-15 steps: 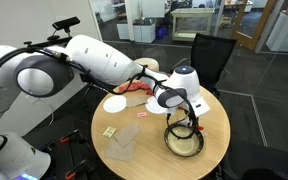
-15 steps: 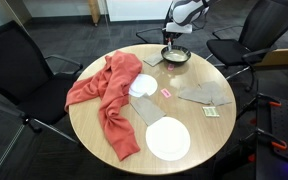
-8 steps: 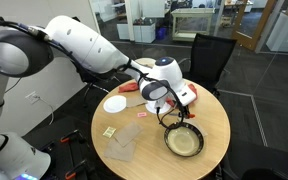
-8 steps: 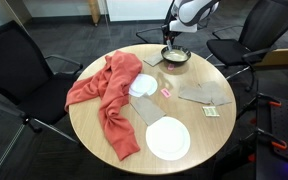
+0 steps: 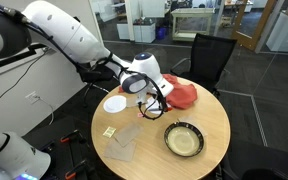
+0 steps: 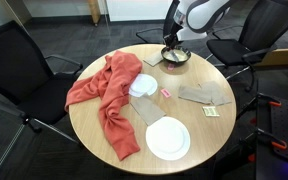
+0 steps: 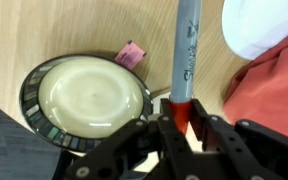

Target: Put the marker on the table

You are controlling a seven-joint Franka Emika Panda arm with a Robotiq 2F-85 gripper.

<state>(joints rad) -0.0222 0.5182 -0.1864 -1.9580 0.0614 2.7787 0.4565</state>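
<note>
The marker (image 7: pixel 187 50) is grey with a red end. My gripper (image 7: pixel 182 124) is shut on that red end, and the grey barrel points away from the wrist over bare wood. In the wrist view it hangs between the dark-rimmed bowl (image 7: pixel 84 95) and the red cloth (image 7: pixel 279 90). In an exterior view my gripper (image 5: pixel 152 100) is above the round wooden table (image 5: pixel 209 115), left of the bowl (image 5: pixel 184 140) and beside the red cloth (image 5: pixel 181 93). In an exterior view my gripper (image 6: pixel 174 45) hangs just over the bowl (image 6: pixel 176 57); the marker can be made out below it there.
A white plate (image 5: pixel 115 103) and a second white plate (image 6: pixel 167 138) lie on the table. A small pink item (image 7: pixel 131 53) lies by the bowl. Flat brownish sheets (image 5: pixel 124 145) and a small card (image 5: pixel 109 131) lie near the front edge. Black chairs (image 6: pixel 14 60) ring the table.
My arm has lifted the marker away from the bowl and carried it sideways toward the red cloth. The gripper stays shut on the marker.
</note>
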